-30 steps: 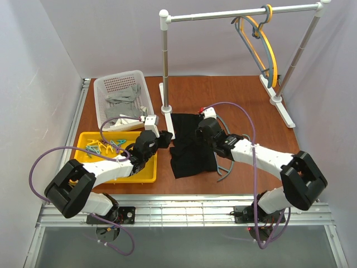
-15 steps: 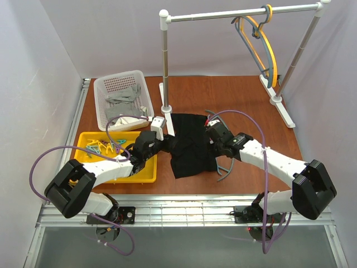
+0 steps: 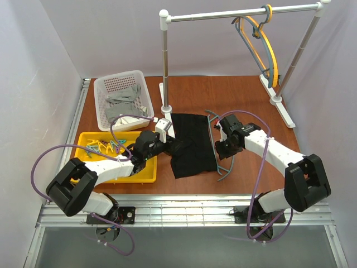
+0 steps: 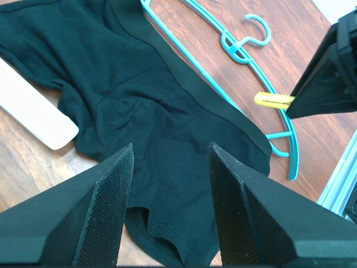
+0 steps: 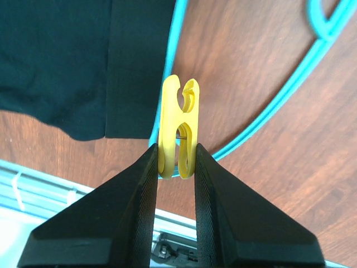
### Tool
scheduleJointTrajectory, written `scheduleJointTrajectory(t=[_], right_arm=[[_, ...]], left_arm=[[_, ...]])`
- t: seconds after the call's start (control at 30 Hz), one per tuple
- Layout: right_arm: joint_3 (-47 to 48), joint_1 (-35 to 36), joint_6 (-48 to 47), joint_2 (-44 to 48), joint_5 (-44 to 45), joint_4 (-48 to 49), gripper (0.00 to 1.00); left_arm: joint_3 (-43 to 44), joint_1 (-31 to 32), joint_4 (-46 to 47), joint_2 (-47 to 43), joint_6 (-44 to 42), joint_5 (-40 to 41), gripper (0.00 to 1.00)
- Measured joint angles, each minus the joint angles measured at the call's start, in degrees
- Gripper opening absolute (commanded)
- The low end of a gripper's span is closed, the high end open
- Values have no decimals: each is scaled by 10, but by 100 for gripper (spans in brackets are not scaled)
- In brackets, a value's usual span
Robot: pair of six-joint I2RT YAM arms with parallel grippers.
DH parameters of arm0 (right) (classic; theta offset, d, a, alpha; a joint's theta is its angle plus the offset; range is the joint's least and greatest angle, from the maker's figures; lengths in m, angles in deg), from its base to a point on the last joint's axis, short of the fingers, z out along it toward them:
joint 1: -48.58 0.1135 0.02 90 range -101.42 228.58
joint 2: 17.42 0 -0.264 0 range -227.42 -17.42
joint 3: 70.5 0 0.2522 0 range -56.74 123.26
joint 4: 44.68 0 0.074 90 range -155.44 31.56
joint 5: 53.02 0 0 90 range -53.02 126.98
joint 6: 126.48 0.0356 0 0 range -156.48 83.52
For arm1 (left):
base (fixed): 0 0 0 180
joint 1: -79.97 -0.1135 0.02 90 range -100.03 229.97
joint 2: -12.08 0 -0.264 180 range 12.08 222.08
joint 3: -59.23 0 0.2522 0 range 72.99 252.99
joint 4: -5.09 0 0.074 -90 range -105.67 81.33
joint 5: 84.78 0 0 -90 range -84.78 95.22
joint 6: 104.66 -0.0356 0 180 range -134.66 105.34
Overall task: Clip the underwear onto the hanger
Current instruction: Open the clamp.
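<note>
Left gripper jaws apart, right gripper clamped

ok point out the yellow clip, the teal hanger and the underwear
yellow clip [image 5: 178, 131]: right wrist view, middle of its body
teal hanger [image 4: 234, 48]: left wrist view, base of its hook
underwear [image 4: 150, 128]: left wrist view, middle of the black fabric

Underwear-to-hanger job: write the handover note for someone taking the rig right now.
Left hand: open, hovering over the underwear.
Right hand: shut on a yellow clothespin, held over the teal hanger near the waistband's end.
Underwear lies flat on the table, waistband running along the hanger beside it.
Done: clothespin in hand.
Left: no clothespin is on the garment yet; clip the waistband to the hanger.
</note>
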Motion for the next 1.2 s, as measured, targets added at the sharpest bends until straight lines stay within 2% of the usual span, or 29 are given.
scheduleJointTrajectory(t=[0.4, 0.87, 1.2], right_arm=[[16, -11, -39, -72, -82, -3, 17], [49, -21, -52, -82, -71, -7, 16], [49, -21, -52, -84, -55, -9, 16]], left_arm=[[0, 6, 26, 25, -9, -42, 48], [5, 83, 64, 89, -26, -38, 48], [9, 128, 110, 129, -71, -30, 51]])
